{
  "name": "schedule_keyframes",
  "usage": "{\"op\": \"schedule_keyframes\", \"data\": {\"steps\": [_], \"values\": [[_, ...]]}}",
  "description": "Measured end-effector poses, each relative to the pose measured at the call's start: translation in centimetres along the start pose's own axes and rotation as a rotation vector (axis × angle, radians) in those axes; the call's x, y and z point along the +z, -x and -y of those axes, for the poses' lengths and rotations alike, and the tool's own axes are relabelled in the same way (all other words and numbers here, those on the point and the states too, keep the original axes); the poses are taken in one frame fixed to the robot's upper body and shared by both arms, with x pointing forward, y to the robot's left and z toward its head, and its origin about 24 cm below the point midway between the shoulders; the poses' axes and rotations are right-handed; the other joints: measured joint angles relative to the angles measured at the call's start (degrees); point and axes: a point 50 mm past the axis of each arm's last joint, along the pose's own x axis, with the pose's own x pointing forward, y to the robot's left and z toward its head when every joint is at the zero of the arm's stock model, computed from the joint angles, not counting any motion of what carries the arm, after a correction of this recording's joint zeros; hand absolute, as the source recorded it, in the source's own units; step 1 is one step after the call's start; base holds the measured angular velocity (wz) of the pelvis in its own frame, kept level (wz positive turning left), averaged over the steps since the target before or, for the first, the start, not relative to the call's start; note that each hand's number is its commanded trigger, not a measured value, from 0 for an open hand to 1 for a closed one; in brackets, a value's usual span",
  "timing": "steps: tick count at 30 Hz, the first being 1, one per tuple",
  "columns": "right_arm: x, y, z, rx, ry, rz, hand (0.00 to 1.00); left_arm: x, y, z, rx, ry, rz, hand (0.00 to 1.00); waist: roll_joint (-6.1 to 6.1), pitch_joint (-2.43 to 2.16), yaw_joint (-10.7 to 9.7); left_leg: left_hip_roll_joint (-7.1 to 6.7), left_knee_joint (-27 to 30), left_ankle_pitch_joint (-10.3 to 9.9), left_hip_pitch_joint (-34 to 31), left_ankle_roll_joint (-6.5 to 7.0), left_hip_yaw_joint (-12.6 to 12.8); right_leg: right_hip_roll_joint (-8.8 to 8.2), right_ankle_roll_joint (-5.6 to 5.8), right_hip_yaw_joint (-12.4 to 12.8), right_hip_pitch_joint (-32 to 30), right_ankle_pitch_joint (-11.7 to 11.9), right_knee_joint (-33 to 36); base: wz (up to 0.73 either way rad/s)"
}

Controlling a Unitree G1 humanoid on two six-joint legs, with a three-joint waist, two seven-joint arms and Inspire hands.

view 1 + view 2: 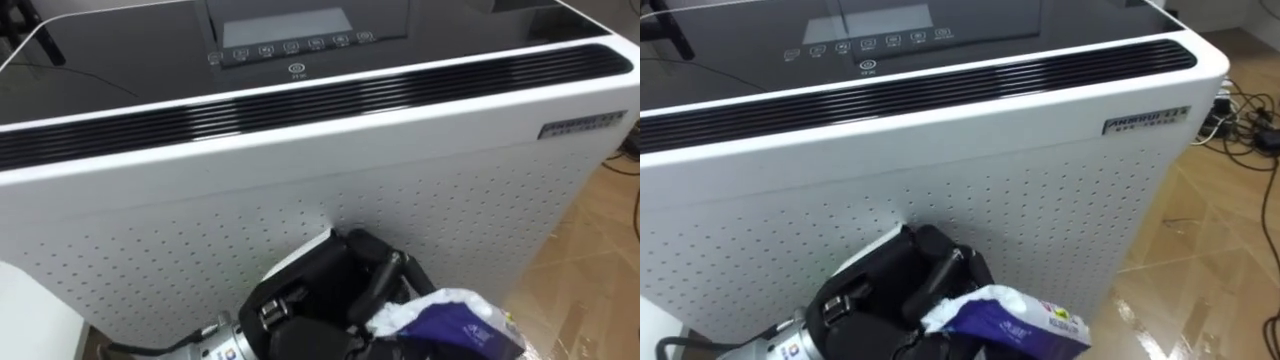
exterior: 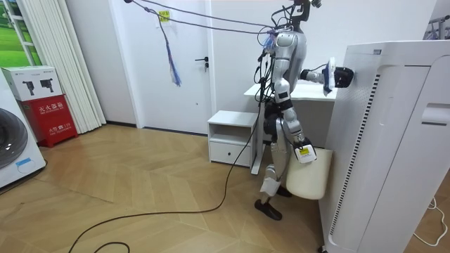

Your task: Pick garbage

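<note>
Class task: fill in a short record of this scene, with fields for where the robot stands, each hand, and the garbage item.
Robot position: standing close against a tall white appliance
Left hand: raised in front of the appliance's perforated side, curled round the wrapper
Garbage: white and purple wrapper, held off the floor
Right hand: low at the robot's side, next to a cream container

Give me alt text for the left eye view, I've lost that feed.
The robot's black left hand grips a crumpled white and purple wrapper at the bottom of the view, in front of the perforated white side of a large white appliance with a glossy black top panel. Light wooden floor shows at lower right.
</note>
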Motion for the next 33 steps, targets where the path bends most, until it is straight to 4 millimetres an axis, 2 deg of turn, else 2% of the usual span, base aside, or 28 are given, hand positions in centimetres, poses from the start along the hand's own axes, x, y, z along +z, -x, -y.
{"op": "schedule_keyframes", "data": {"steps": [3,5,8,11,14,18,23,33], "values": [[0.3,0.0,0.2,-0.006,-0.002,0.011,1.00,-1.5,0.5,-0.4,0.025,0.035,-0.049,1.00,0.71,0.11,0.00,0.04,0.54,0.00,-0.77,0.00,0.01,-0.06,-0.04,-0.12,-0.80,0.01,0.68,0.01],[0.7,-0.1,0.1,-0.003,0.000,0.028,1.00,-3.0,1.2,-1.0,0.065,0.045,-0.125,1.00,0.62,0.41,-0.22,0.03,0.86,0.05,-1.50,-0.08,-0.24,-0.26,-0.27,-0.79,-1.44,-0.13,1.28,0.06],[1.4,-0.3,0.3,-0.008,0.000,0.048,1.00,-4.4,1.7,-1.5,0.109,-0.007,-0.227,1.00,0.82,0.61,-0.60,0.21,2.07,0.15,-4.25,-0.15,-0.44,-0.34,-0.51,-1.48,-3.75,-0.23,2.17,0.12],[2.4,-0.5,0.4,-0.006,0.000,0.075,1.00,-5.6,2.1,-1.9,0.157,-0.011,-0.283,1.00,0.17,1.06,-0.43,0.32,2.90,0.34,-7.05,-0.18,-0.56,-0.33,-0.71,-1.45,-6.58,-0.14,3.21,0.02],[2.8,-0.6,0.4,-0.014,0.004,0.084,1.00,-6.9,2.6,-2.4,0.206,-0.024,-0.354,1.00,0.08,1.11,-0.06,0.33,2.95,0.40,-8.32,-0.18,-0.68,-0.36,-0.82,-1.55,-7.80,-0.05,3.28,0.00],[3.6,-0.7,0.4,-0.019,0.011,0.104,1.00,-7.8,3.0,-2.9,0.243,-0.045,-0.400,1.00,0.01,1.15,0.04,0.36,3.00,0.57,-10.23,-0.18,-0.70,-0.51,-0.82,-1.53,-10.00,-0.06,3.77,0.00],[4.0,-0.8,0.1,-0.009,0.018,0.125,1.00,-9.8,4.2,-3.8,0.320,-0.059,-0.510,1.00,-0.28,1.35,0.04,0.51,3.02,0.71,-12.65,-0.12,-0.25,-0.73,-0.87,-1.67,-12.56,-0.11,4.20,0.00],[5.3,-1.1,0.3,-0.013,0.026,0.147,1.00,-10.6,5.0,-4.7,0.387,-0.094,-0.579,1.00,-0.61,1.56,0.01,0.65,4.15,0.74,-17.32,-0.07,0.07,-0.80,-0.92,-1.90,-16.90,-0.08,5.35,0.00]]}}
